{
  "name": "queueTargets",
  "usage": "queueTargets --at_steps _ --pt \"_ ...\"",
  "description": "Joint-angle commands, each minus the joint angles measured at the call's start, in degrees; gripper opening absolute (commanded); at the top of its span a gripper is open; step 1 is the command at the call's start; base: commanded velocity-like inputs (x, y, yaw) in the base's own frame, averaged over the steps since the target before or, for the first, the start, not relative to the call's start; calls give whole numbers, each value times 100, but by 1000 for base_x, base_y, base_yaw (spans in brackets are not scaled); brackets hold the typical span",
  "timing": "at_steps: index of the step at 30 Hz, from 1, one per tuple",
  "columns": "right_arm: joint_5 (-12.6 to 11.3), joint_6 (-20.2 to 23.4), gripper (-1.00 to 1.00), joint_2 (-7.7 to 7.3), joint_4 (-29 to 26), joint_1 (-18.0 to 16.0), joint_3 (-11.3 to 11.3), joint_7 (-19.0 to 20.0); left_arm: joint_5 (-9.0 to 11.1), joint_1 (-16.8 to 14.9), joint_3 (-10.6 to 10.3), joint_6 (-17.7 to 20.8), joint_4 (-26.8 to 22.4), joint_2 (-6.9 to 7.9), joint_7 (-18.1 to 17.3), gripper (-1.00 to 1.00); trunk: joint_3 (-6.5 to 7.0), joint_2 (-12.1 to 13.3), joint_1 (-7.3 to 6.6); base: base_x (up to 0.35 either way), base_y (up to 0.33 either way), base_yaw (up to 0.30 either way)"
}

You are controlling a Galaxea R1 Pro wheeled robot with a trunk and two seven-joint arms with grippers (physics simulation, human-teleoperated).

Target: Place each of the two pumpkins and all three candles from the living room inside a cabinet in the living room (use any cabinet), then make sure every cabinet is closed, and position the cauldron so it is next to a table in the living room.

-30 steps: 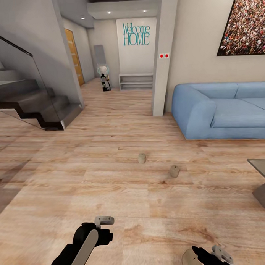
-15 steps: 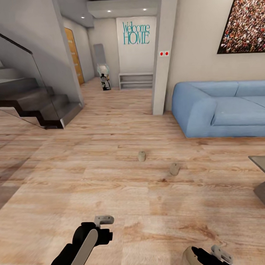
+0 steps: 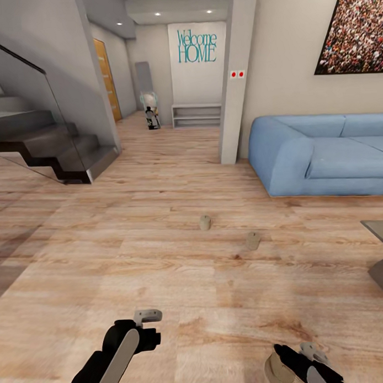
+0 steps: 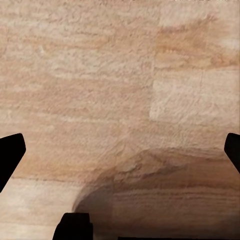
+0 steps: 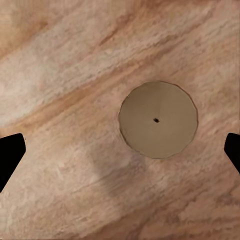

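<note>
Three candles [image 3: 205,222] upright on the pale wood floor [image 3: 159,214] near a blue sofa [image 3: 322,154].

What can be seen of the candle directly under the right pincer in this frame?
The candle is a squat cylinder, tan-beige with a matte, waxy look, seen from straight above in the right wrist view as a flat round top with a tiny dark wick dot at its centre. It stands upright on the wooden floor, casting a soft shadow beside it. The right pincer is open above it, its tips wide to either side, touching nothing. In the head view the arm partly hides it.
</note>
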Motion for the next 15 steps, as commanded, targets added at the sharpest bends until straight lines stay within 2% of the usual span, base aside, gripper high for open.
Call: queueTargets --at_steps 1,3,5,7,9,12,15 --pt "60 152 100 40 -44 -110 63 -151 55 -4 -9 2 -7 1 61 100 -24 -44 22 0 0 0" --pt "393 597 100 141 -94 -363 221 -537 56 -4 -5 -18 -8 -5 51 100 -60 -124 66 0 0 0" --pt "498 774 100 235 -107 -486 258 -760 60 -4 -3 -26 -7 -10 43 100 -96 -204 109 0 0 0" --pt "586 908 100 423 -122 -600 298 -1043 76 -4 -3 -36 -7 -15 27 100 -132 -284 153 0 0 0" --pt "623 965 100 549 -184 -639 322 -1208 88 -4 3 -36 -8 -21 22 100 -168 -365 197 0 0 0" --pt "642 997 100 613 -240 -657 344 -1392 94 -4 0 -35 -5 -96 17 100 -222 -485 263 0 0 0" --pt "647 1016 100 594 -259 -667 361 -1468 91 -7 -2 -33 5 -149 9 100 -276 -605 329 0 0 0"
